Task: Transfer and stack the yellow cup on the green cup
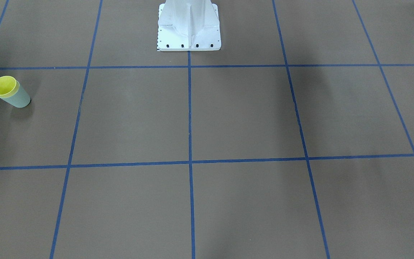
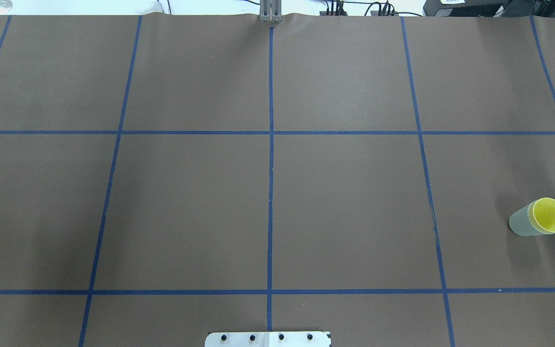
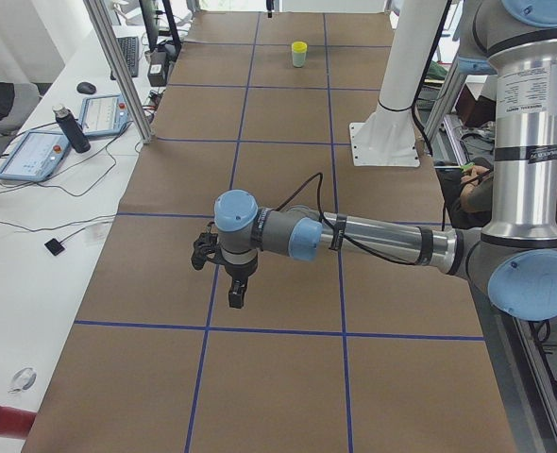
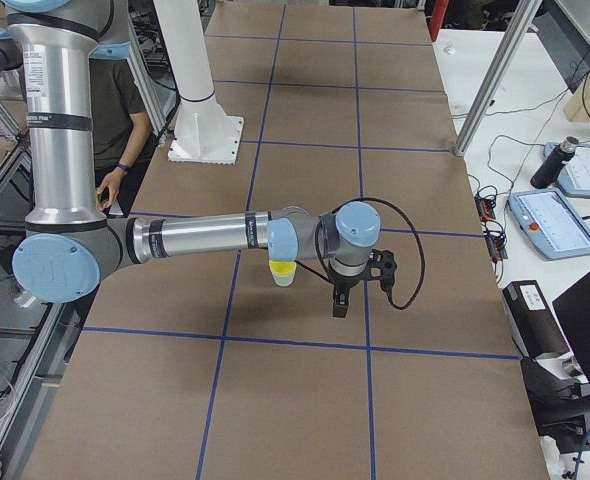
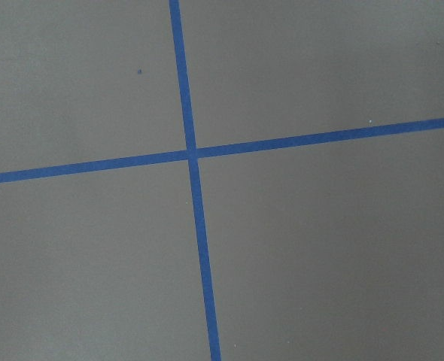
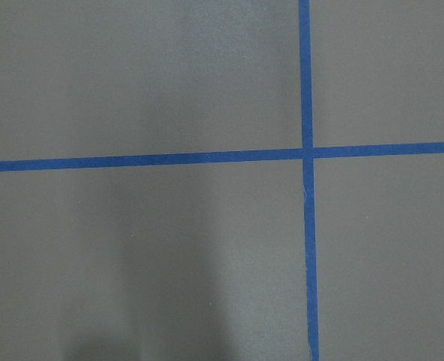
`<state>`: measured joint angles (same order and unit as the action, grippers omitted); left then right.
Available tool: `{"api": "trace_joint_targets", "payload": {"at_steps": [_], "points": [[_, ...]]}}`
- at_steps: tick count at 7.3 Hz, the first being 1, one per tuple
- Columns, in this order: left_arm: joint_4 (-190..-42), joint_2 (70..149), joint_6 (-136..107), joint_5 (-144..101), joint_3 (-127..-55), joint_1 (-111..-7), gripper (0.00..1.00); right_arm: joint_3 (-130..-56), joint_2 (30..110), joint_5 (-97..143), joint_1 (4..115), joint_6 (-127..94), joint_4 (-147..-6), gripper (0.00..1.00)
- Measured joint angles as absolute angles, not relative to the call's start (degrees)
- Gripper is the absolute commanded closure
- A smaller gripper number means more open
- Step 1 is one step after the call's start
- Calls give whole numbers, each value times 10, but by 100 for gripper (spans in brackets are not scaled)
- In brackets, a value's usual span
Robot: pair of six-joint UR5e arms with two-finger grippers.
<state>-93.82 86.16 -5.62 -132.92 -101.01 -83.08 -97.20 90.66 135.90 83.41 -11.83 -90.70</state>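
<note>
The yellow cup (image 1: 4,86) sits nested inside the green cup (image 1: 19,99), and the pair stands upright on the brown table on the robot's right side. The overhead view shows the yellow cup (image 2: 551,215) in the green cup (image 2: 521,225) near the right edge. In the exterior right view my right gripper (image 4: 339,300) hangs a short way beside the stacked cups (image 4: 283,272), apart from them. My left gripper (image 3: 236,294) hangs over the table's other end, far from the cups (image 3: 299,54). Both show only in the side views, and both are open.
The white robot pedestal (image 1: 189,32) stands at the table's middle edge. Blue tape lines (image 2: 270,144) grid the brown table. A side bench holds tablets (image 3: 33,154) and a dark bottle (image 3: 71,129). A person (image 4: 115,100) stands behind the robot.
</note>
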Motion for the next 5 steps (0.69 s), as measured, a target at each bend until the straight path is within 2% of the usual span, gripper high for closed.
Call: {"api": "trace_joint_targets", "payload": {"at_steps": [5], "points": [[-937,861,-56,-1329,-1017,-831,0,-971,912,1370,834,-122,-905,0]]}}
